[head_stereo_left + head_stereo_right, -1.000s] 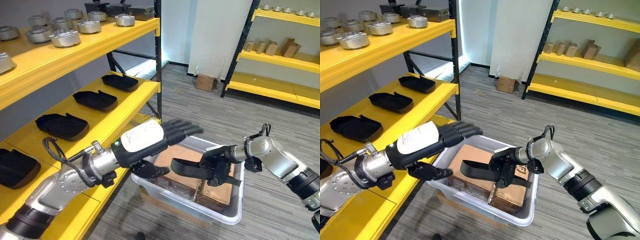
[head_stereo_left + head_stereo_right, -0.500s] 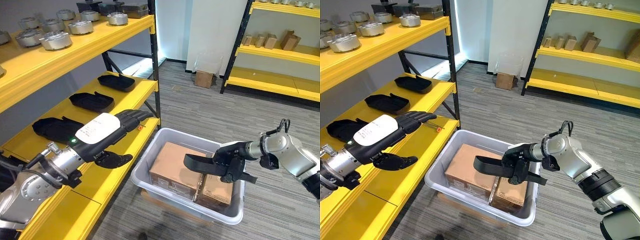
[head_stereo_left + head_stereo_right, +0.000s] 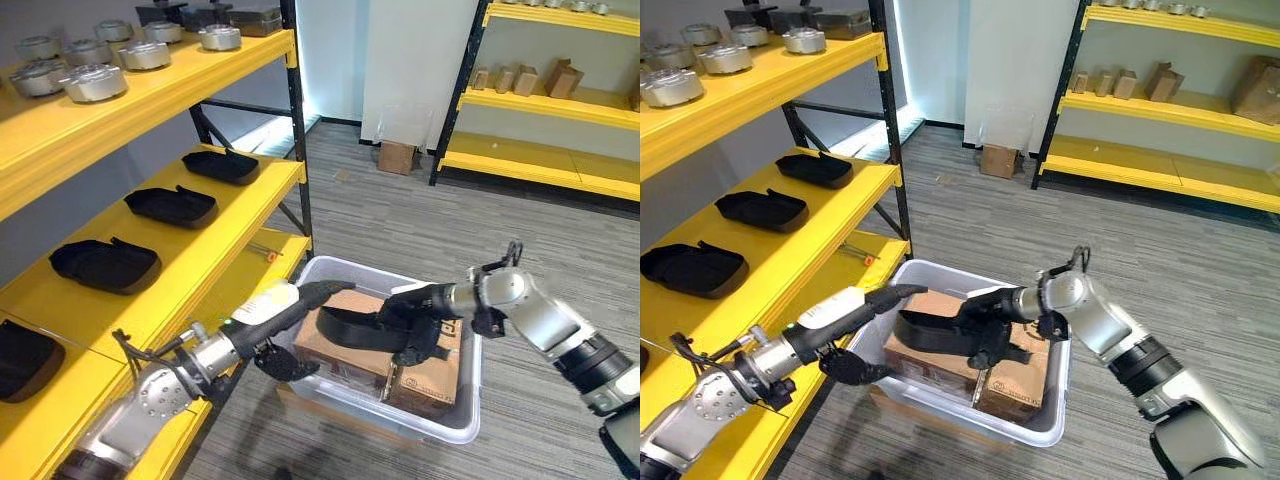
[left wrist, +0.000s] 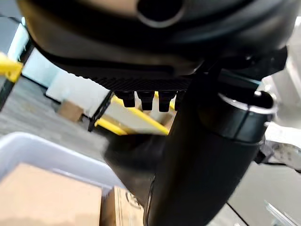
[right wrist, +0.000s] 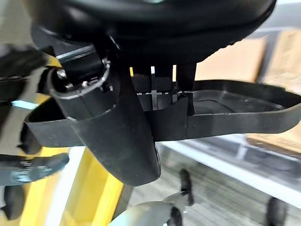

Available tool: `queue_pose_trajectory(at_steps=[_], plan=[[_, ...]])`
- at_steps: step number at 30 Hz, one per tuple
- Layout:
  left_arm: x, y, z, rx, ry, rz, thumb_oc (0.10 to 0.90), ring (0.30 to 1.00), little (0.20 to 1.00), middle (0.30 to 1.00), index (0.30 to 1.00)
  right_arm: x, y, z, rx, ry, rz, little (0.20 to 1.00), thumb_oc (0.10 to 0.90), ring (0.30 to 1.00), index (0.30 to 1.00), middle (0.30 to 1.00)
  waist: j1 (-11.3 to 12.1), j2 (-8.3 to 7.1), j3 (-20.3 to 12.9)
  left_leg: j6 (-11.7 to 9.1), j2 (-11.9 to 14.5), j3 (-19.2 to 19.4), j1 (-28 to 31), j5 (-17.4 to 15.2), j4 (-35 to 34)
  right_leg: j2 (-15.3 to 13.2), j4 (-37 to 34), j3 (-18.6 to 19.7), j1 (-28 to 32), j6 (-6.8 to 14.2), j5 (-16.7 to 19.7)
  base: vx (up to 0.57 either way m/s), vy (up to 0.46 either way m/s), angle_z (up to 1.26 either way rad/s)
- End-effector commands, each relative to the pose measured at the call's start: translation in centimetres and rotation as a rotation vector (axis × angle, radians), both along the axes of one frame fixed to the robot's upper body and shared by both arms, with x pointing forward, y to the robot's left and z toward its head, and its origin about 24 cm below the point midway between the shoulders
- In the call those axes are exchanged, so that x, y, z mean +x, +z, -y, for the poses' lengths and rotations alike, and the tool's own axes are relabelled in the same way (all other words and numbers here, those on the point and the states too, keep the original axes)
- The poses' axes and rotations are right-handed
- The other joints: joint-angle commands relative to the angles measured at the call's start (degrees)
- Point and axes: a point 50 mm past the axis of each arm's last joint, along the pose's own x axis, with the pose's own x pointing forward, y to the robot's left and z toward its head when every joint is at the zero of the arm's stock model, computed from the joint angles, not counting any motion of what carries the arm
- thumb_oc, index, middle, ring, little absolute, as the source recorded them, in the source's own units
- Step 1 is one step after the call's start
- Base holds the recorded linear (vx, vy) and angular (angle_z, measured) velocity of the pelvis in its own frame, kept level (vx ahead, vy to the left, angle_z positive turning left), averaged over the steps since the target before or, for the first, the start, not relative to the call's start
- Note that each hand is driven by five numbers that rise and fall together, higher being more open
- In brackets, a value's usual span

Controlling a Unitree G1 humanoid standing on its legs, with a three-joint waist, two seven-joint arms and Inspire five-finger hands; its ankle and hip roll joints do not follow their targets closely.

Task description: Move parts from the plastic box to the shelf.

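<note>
**Black moulded part held over plastic box, right hand**

Black moulded part (image 3: 352,329) gripped by right hand (image 3: 425,312), fingers and thumb curled round one end. Hung level above two cardboard cartons (image 3: 345,352) in grey plastic box (image 3: 465,405); looked clear of carton tops, contact not certain. Long and shallow, tray-like, open side up in right wrist view (image 5: 235,110).

Left hand (image 3: 285,305) reached over near rim of box, fingers straight and together, tips just beside free end of part. Thumb (image 3: 285,364) spread below, holding nothing. Could not tell whether fingertips touched the part.

Plastic box sat on grey plank floor (image 3: 400,215), tight against lower corner of yellow shelf (image 3: 215,255). Box on a low brown base (image 3: 340,420), only its edge visible.

Middle shelf level carried matching black parts in a row: (image 3: 105,265), (image 3: 170,205), (image 3: 222,166). Another at far left edge, same level (image 3: 25,358). Small orange-tipped item (image 3: 268,254) lay on the level just beside the box. Top level held round metal castings (image 3: 95,82) and dark blocks (image 3: 235,18) at far end.

Second yellow rack (image 3: 545,100) across the room with small brown cartons (image 3: 562,77). Lone carton (image 3: 397,157) on floor by white wall.
</note>
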Motion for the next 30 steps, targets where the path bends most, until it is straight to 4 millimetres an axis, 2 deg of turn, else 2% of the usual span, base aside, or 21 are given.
queue_pose_trajectory(at_steps=[1, 3, 7, 12, 18, 24, 30], plan=[[1.9, 4.3, 1.3, -0.125, -0.038, 0.2, 0.9, 1.0, 1.0, 1.0, 1.0, 1.1, 5.7, -3.4, 0.053, 0.109, 0.255, 0.3, 0.4, 0.3, 0.3, 0.3, 1.2, -1.83, -2.4, -2.0, 3.5, -2.1, 1.9, -2.2, -0.4, -2.7, 5.6, -4.9, 0.0, 0.1, -3.0, 0.01, -0.01, -0.04], [2.1, 4.1, 1.4, -0.177, -0.016, 0.162, 0.9, 1.0, 1.0, 1.0, 1.0, 1.1, 5.5, -4.0, 0.071, 0.114, 0.257, 0.3, 0.4, 0.3, 0.3, 0.3, 1.4, -1.79, -2.3, -2.0, 3.5, -2.1, 1.9, -2.3, -0.4, -2.7, 5.6, -4.8, 0.0, 0.1, -3.0, 0.0, -0.007, -0.02], [2.5, 2.9, 3.0, -0.158, -0.044, 0.154, 0.9, 1.0, 1.0, 1.0, 1.0, 1.0, 5.1, -5.8, 0.089, 0.144, 0.283, 0.3, 0.4, 0.3, 0.3, 0.3, 1.2, -1.88, -2.1, -1.8, 3.6, -1.9, 2.1, -2.6, -0.4, -2.7, 5.4, -4.7, 0.1, 0.0, -3.0, 0.0, 0.0, 0.0], [2.3, 2.1, 3.5, -0.136, -0.062, 0.135, 0.9, 1.0, 1.0, 1.0, 1.0, 1.1, 5.0, -6.3, 0.098, 0.144, 0.294, 0.3, 0.4, 0.3, 0.3, 0.3, 1.0, -1.84, -2.2, -2.0, 3.7, -1.5, 2.1, -2.5, -0.5, -2.8, 5.3, -4.7, 0.0, 0.3, -2.9, -0.01, -0.002, -0.03], [3.1, 1.0, 3.5, -0.077, -0.007, 0.071, 0.9, 1.0, 1.0, 1.0, 1.0, 1.2, 5.0, -6.6, 0.099, 0.149, 0.317, 0.3, 0.4, 0.3, 0.3, 0.3, 0.8, -1.62, -2.4, -2.1, 3.9, -1.1, 2.3, -2.6, -0.4, -2.8, 5.2, -4.5, 0.0, 0.3, -3.0, 0.0, 0.0, 0.0], [2.9, 0.6, 3.6, -0.015, -0.015, 0.121, 0.9, 1.0, 1.0, 1.0, 1.0, 1.1, 5.5, -6.9, 0.113, 0.155, 0.347, 0.3, 0.4, 0.3, 0.3, 0.3, 0.6, -1.41, -2.3, -2.1, 4.1, -0.7, 2.4, -2.6, -0.3, -3.0, 5.0, -4.6, -0.1, 0.4, -2.8, -0.01, -0.004, 0.0], [2.8, 0.6, 3.8, 0.104, -0.021, 0.251, 0.9, 1.0, 1.0, 1.0, 1.0, 1.1, 5.4, -6.9, 0.088, 0.157, 0.358, 0.3, 0.4, 0.3, 0.3, 0.3, 0.4, -1.18, -2.3, -2.3, 4.3, -0.4, 2.4, -2.5, -0.3, -3.0, 5.0, -4.5, -0.1, 0.3, -2.9, 0.0, 0.0, 0.0]])
